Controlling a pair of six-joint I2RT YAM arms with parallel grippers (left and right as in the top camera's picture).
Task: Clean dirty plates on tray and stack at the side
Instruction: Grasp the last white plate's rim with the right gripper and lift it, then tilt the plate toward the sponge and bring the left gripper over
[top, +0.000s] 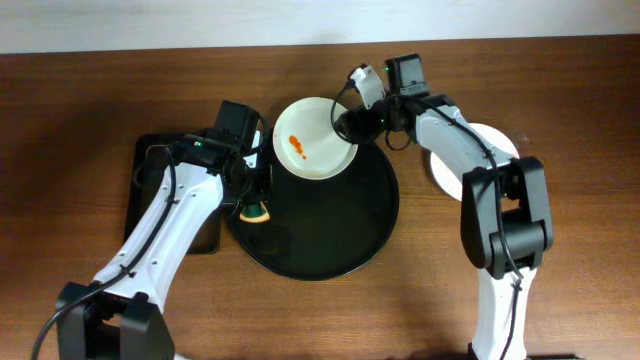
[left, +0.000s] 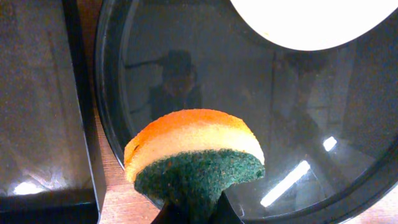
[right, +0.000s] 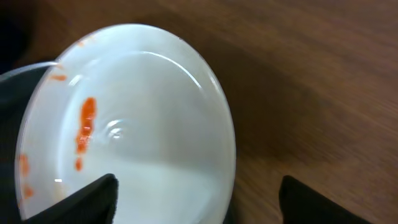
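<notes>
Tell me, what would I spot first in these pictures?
The white plate with an orange smear stands out, sitting at the far edge of the round black tray. At the tray's left rim, the left gripper pinches an orange and green sponge. The right gripper is open at the plate's right edge.

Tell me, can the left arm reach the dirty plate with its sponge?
Probably yes: the left claw holds the sponge near the plate, with only bare black tray between them.
</notes>
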